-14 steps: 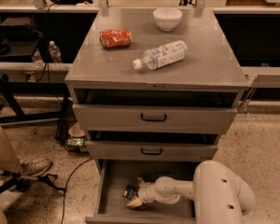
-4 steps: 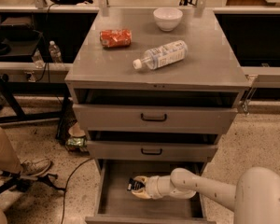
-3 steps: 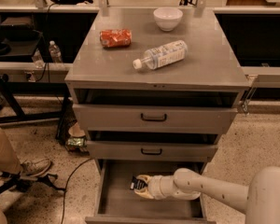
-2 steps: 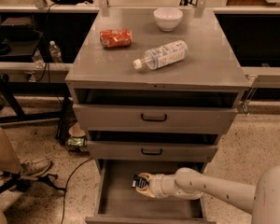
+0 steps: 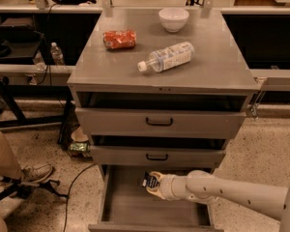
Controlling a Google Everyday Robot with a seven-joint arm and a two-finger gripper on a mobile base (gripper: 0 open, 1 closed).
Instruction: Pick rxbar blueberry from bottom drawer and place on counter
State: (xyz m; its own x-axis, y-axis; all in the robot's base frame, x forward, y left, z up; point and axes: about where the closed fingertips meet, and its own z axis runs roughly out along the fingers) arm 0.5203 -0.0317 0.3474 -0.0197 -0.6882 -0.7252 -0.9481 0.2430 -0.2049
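The bottom drawer (image 5: pixel 130 207) is pulled open and shows a grey floor. My gripper (image 5: pixel 153 183) reaches in from the right and is shut on the rxbar blueberry (image 5: pixel 150 179), a small dark wrapper with white print, held above the drawer floor near the back. The arm (image 5: pixel 222 190) runs off to the lower right. The counter (image 5: pixel 217 66) is the grey cabinet top above.
On the counter lie a clear water bottle (image 5: pixel 166 57), a red can (image 5: pixel 119 39) and a white bowl (image 5: pixel 173 19). The two upper drawers with black handles (image 5: pixel 159 122) stand slightly open. A person's leg and shoe (image 5: pixel 31 173) are at left.
My gripper rose off the drawer floor with the dark wrapper in it and moved a little toward the back of the drawer. The arm swung further right.
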